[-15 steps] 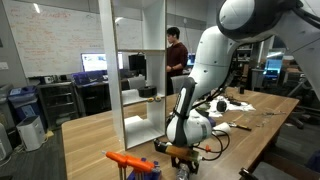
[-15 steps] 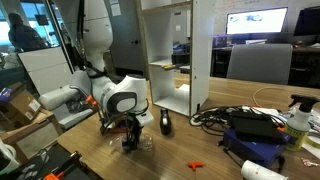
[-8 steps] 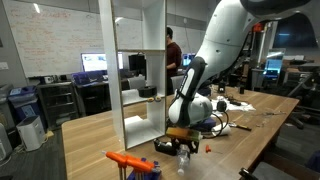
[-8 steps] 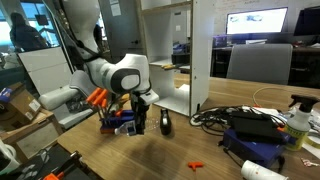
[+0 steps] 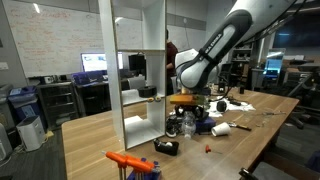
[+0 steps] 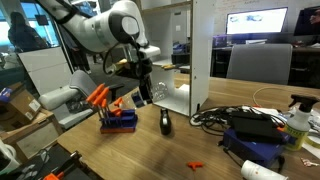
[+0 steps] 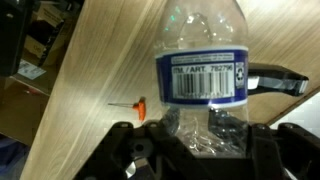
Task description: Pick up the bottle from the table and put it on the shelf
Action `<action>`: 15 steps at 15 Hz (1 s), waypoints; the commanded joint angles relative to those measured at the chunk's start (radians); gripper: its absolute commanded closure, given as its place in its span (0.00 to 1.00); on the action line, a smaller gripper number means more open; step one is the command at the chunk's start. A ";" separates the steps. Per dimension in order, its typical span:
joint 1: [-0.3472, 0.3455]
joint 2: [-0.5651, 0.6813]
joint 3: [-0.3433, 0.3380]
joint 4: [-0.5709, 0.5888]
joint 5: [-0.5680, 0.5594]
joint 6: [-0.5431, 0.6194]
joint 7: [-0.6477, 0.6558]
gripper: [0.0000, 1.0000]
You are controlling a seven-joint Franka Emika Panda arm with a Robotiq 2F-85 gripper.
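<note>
I count two bottles, one gripped in the robot's one hand (image 7: 190, 145). There is one white shelf (image 5: 135, 131), one wooden counter (image 5: 95, 135), one small orange piece (image 7: 141, 105) on it, and one person (image 5: 170, 48) behind.

In both exterior views we face the shelf (image 5: 140, 25) (image 6: 204, 55) at mid-distance, from opposite sides; our wrist view looks closely down onto the table (image 7: 88, 60).

Soft light was given from above the shelf (image 5: 108, 80). Bright screens (image 5: 93, 62) were seen glowing behind the shelf. The arm (image 5: 235, 35) beside the shelf was blurred. In the wrist view, the bottle (image 7: 203, 60) was sharp, with shiny spots.
</note>
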 commanded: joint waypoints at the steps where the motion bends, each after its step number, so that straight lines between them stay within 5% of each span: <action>1: -0.090 -0.165 0.125 0.025 -0.040 -0.150 0.032 0.94; 8: -0.159 -0.267 0.265 0.122 0.000 -0.267 -0.037 0.93; 15: -0.172 -0.195 0.305 0.227 0.010 -0.195 -0.075 0.93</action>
